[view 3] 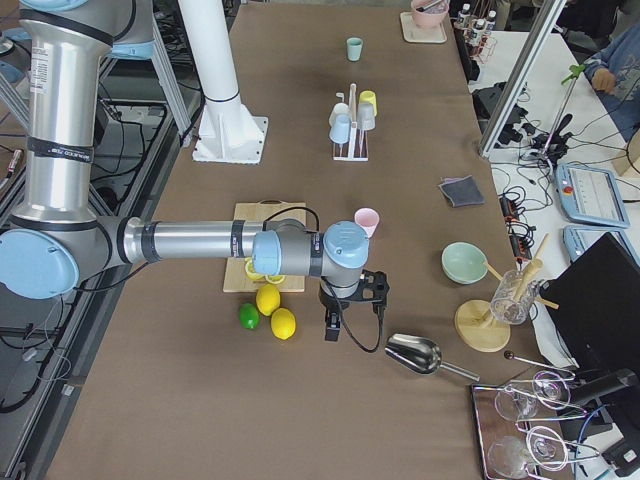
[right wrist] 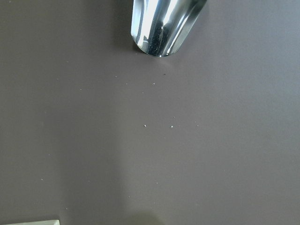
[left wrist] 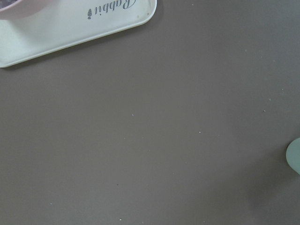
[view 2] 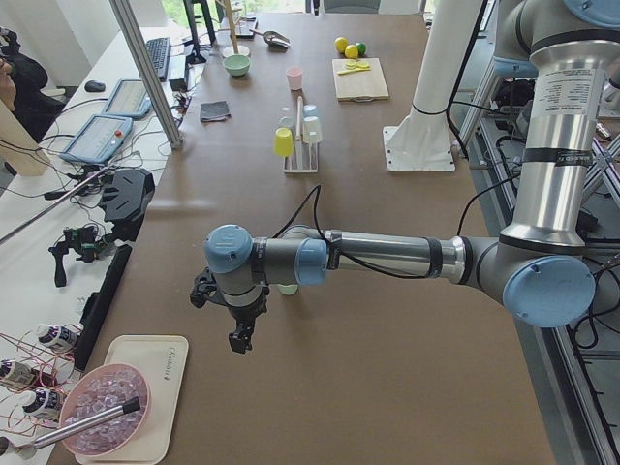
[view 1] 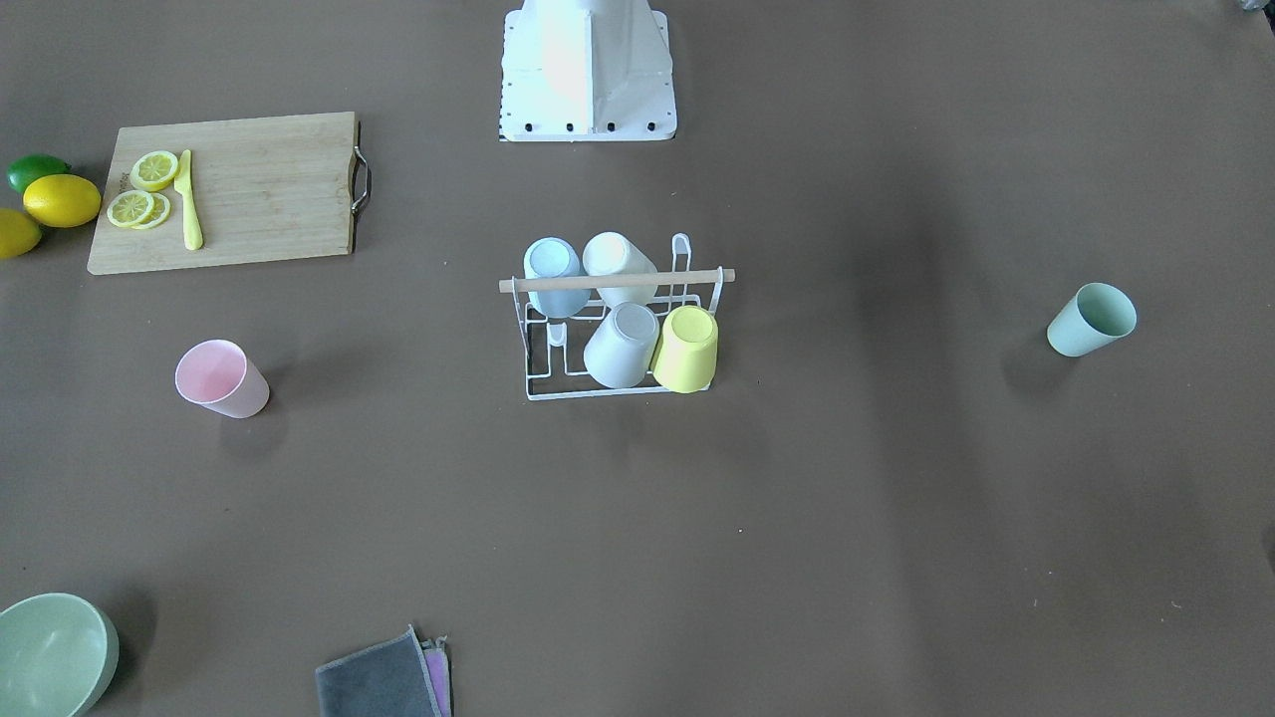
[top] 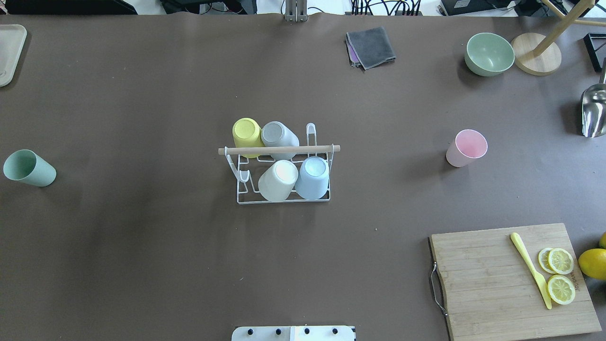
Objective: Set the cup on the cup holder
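Note:
The white wire cup holder (top: pixel 279 150) with a wooden rod across its top stands mid-table and carries several upturned cups: yellow, grey, white and blue. It also shows in the front view (view 1: pixel 618 280). A green cup (top: pixel 28 168) stands far left and a pink cup (top: pixel 466 148) to the right, both upright on the table. My left gripper (view 2: pixel 240 334) hangs above the table beside the green cup, which shows at the left wrist view's right edge (left wrist: pixel 294 154). My right gripper (view 3: pixel 333 328) hangs near the metal scoop. Both grippers are open.
A wooden cutting board (top: pixel 487 284) with lemon slices and a yellow knife lies near right, lemons beside it. A green bowl (top: pixel 489 53), folded cloths (top: pixel 370 47) and a metal scoop (top: pixel 594 111) lie at the far right. A white tray (left wrist: pixel 70 23) lies far left.

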### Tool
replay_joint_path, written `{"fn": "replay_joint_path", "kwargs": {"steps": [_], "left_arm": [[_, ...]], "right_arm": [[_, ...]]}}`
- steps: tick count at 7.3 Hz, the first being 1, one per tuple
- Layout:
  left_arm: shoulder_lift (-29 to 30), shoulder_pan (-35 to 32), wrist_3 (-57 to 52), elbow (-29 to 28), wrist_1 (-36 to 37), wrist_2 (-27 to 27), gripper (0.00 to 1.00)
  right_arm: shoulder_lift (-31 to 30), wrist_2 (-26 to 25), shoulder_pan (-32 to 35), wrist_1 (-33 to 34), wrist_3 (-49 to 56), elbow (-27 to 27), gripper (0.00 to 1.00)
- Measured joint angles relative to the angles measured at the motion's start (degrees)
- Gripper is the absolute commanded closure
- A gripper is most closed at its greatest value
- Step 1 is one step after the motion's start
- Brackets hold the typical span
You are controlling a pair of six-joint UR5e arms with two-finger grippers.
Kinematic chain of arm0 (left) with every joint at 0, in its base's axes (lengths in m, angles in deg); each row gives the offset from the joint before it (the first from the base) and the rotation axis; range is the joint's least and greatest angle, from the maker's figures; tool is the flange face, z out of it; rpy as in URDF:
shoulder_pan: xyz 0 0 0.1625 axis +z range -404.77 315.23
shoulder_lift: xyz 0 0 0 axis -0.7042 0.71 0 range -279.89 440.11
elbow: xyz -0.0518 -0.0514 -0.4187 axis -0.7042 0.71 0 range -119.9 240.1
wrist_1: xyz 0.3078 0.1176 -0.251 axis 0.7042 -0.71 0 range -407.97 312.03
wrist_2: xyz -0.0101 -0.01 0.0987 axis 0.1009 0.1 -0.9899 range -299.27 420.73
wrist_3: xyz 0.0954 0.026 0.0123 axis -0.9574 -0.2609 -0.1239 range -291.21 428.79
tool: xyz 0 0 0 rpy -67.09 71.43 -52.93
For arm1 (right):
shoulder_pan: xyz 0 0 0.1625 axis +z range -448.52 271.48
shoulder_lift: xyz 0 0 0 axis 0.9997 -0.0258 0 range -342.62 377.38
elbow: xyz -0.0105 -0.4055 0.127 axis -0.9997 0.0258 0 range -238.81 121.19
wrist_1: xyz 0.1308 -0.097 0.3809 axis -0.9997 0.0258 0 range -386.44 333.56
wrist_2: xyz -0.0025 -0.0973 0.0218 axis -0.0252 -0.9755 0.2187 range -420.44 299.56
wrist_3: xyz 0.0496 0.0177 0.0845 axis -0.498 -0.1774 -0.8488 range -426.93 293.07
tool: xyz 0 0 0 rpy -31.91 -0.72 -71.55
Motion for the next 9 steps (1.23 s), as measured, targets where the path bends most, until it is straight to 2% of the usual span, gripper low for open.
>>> {"fn": "replay_joint_path", "kwargs": {"steps": [5,9], "left_arm": [[-0.09,-0.01,-0.02,0.13,0.07,-0.03,0.02],[-0.39,-0.27,-0.14,1.45,0.11,-0.89,0.02]], "right_arm": [[0.14,0.32,0.0,-0.09,-0.1,0.49,0.0],[3.02,0.18,-0.35,0.38,-0.03,0.88,0.0]]}}
